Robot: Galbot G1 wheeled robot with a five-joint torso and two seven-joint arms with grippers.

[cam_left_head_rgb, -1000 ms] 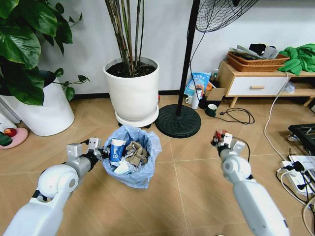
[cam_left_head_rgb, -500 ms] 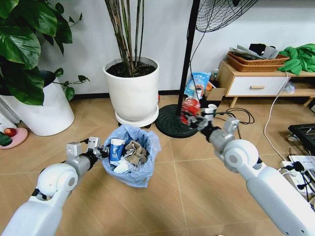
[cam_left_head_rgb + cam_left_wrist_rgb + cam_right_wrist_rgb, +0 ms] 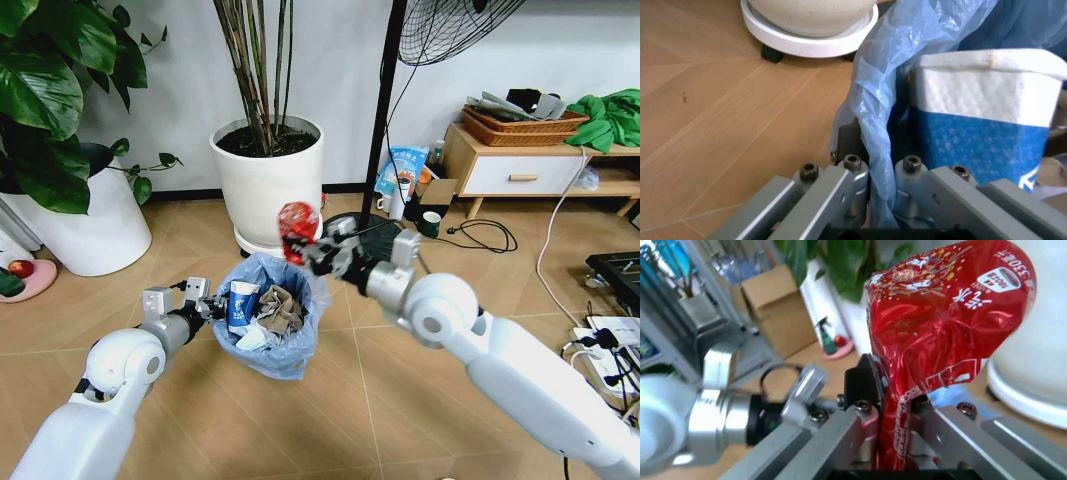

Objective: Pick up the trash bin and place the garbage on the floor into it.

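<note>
a robot with two white arms looks down at a tan wooden floor [image 3: 400,390]. the left gripper [image 3: 203,303] pinches the left rim of a small trash bin [image 3: 270,350], its fingers closed tight on the wrinkly light-blue plastic bag [image 3: 873,125] that lines it, as the left wrist view shows close up. the bin sits low, in front of a large white plant pot [image 3: 268,185], and already holds a blue-and-white paper cup and crumpled paper [image 3: 278,310]. whether the bin rests on the floor or is lifted slightly cannot be told.

the right gripper [image 3: 312,252] reaches across from the right and hangs above the bin's far rim. its fingers are clamped on a crushed red can [image 3: 940,330], which points up and away from the arm.

the step in hand appears to be carrying this piece of garbage to the bin. the next move calls for bringing the can squarely over the open bag and then opening the fingers, so it drops inside rather than bouncing off the rim.
</note>
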